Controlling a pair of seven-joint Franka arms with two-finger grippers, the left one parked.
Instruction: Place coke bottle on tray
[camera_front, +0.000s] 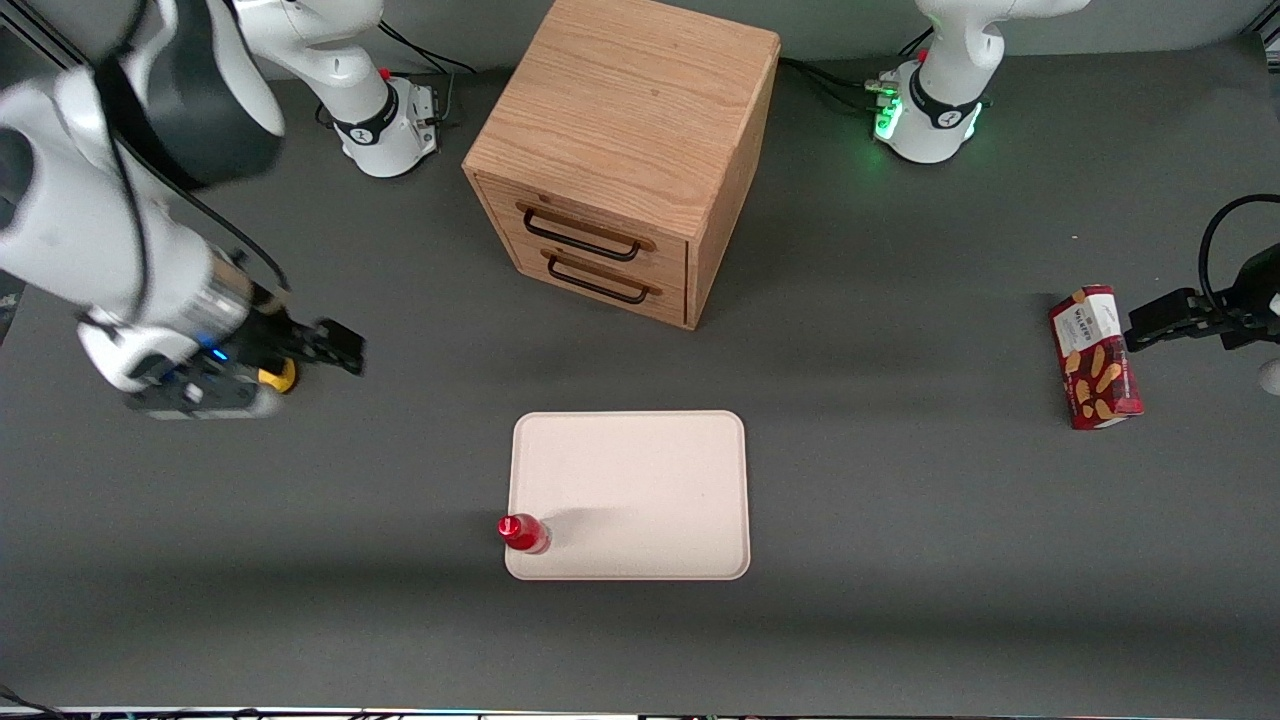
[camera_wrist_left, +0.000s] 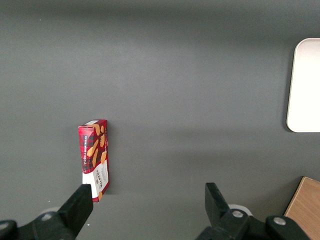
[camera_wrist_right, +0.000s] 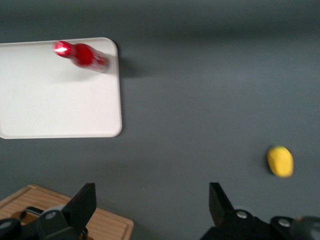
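Observation:
The coke bottle (camera_front: 523, 532), small, shiny red with a red cap, stands upright on the tray (camera_front: 640, 480), at its corner nearest the front camera toward the working arm's end. It also shows in the right wrist view (camera_wrist_right: 82, 55) on the pale tray (camera_wrist_right: 55, 105). My right gripper (camera_front: 335, 345) hangs open and empty above the table, well away from the tray toward the working arm's end. Its fingers (camera_wrist_right: 82, 202) stand wide apart with nothing between them.
A wooden drawer cabinet (camera_front: 625, 150) stands farther from the front camera than the tray. A yellow lump (camera_front: 280, 376) lies under the right gripper, also in the right wrist view (camera_wrist_right: 280, 161). A red biscuit box (camera_front: 1095, 357) lies toward the parked arm's end.

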